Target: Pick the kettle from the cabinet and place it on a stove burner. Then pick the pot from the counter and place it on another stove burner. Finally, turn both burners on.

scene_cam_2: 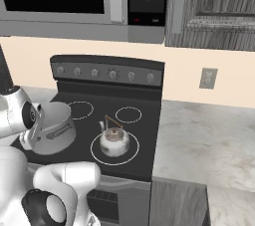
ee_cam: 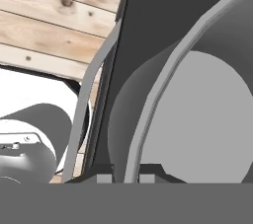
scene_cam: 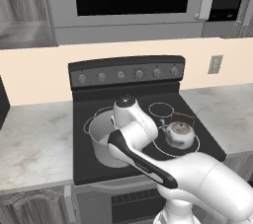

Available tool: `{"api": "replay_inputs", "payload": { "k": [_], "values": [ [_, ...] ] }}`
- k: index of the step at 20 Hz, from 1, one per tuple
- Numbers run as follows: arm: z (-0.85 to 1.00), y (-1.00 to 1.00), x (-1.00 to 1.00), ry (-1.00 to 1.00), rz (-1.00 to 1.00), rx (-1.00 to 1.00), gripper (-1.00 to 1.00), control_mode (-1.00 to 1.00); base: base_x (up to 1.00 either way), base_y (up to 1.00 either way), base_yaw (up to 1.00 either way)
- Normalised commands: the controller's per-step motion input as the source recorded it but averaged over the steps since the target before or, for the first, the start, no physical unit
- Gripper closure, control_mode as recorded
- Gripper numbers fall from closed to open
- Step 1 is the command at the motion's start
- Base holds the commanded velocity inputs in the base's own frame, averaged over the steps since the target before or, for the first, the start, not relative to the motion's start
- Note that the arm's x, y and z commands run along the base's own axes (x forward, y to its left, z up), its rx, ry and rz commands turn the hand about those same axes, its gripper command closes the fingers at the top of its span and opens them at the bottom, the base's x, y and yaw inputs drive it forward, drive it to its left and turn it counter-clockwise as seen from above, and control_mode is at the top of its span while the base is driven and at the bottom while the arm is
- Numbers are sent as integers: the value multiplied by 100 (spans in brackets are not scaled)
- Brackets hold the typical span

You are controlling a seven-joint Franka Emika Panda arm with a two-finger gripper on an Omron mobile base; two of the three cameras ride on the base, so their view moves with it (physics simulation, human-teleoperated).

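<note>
The black glass cooktop (scene_cam: 197,134) sits between two stretches of pale marbled counter (scene_cam: 34,144), with a row of knobs (scene_cam: 121,75) on its raised back panel, a silver microwave (scene_cam: 128,1) overhead and a dark wood-grain cabinet (scene_cam_2: 214,8) to the microwave's right. A wall outlet (scene_cam_2: 207,78) sits above the right counter. The kettle (scene_cam_2: 114,140) stands upright inside the large ring at the cooktop's front right corner. The pot (scene_cam: 106,141) rests at the cooktop's front left corner, the white arm reaching down over its near edge and hiding part of it. In the hand view the gripper (ee_cam: 126,177) is open astride the pot's rim, one tip inside the wall, one outside.
</note>
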Motion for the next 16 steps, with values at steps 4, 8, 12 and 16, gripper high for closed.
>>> {"api": "replay_inputs", "payload": {
  "k": [4, 8, 12, 16],
  "values": [
    [-17, -9, 0, -6, 0, 0, 100, -100, 0, 0, 0],
    [-11, -6, 0, -2, 0, 0, 100, -100, 0, 0, 0],
    [0, 0, 0, 0, 1, 0, 100, -100, 0, 0, 0],
    [0, 0, 2, 0, 3, 0, 100, -100, 0, 0, 0]
  ]
}}
